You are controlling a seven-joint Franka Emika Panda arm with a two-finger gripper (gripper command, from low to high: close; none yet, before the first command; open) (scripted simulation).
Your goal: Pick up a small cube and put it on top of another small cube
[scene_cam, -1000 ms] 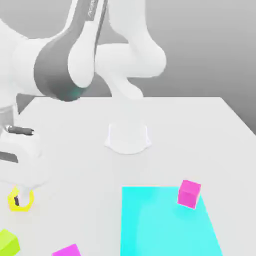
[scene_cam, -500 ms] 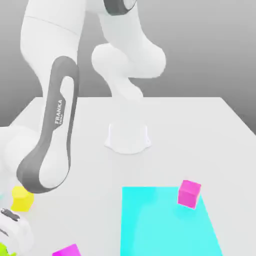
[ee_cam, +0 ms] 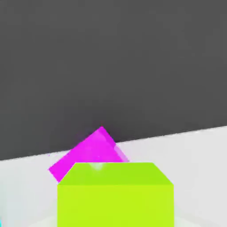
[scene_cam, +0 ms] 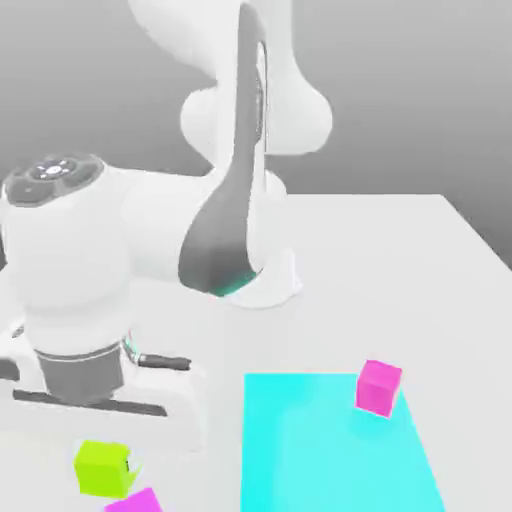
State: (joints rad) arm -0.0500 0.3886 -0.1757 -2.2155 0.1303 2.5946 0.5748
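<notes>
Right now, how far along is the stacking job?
Done: the gripper has shut on the lime-green cube, which fills the foreground of the hand view. In hand: carrying it; a magenta cube sits just beside it. Left: setting it on top of another cube; the second magenta cube, at the cyan mat edge, has nothing on it.

Lower magenta cube (scene_cam: 135, 501) cut by the exterior view's edge, lime-green cube (ee_cam: 115, 195) cropped in hand view

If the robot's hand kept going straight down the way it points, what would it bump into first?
Probably the magenta cube at the exterior view's bottom edge. The end effector holds the lime-green cube just above and beside it, though depth is unclear; it might meet the table instead.
</notes>
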